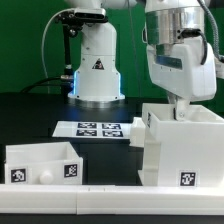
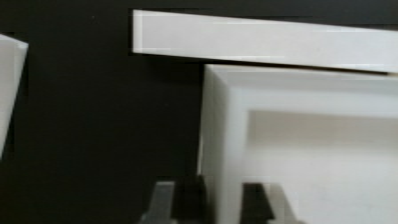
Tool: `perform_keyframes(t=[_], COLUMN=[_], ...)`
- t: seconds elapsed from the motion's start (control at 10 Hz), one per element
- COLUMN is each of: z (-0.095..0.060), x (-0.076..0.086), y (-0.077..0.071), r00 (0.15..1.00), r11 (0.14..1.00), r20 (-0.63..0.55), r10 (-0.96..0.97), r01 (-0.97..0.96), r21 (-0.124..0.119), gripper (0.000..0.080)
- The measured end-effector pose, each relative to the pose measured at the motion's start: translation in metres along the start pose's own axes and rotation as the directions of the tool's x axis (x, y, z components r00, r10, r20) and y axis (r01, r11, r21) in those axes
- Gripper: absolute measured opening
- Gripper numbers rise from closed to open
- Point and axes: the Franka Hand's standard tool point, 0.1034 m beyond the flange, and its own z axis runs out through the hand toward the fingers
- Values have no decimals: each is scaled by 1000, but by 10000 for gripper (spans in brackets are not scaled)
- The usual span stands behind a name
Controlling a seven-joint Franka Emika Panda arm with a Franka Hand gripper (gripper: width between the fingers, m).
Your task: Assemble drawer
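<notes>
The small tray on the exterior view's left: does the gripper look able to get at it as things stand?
Probably yes. The small tray sits apart with nothing over it. The gripper, closed on a wall of the box housing, would first have to lift clear of that wall.

No words or numbers can be read. A warning triangle [image 1: 98,66] marks the far robot base [image 1: 97,88]. Square coded tags [image 1: 188,180] stand on the marker board [image 1: 98,128], the near tray [image 1: 42,172] and the box housing [image 1: 170,150].
</notes>
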Motion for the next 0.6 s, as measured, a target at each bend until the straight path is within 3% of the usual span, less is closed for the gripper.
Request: perform_keyframes(t=[0.6], z=[0], x=[-1], y=[-1], r00=[999], r11=[999], r20=[1], r10=[44], r01=[-44], r21=[0], gripper=[41])
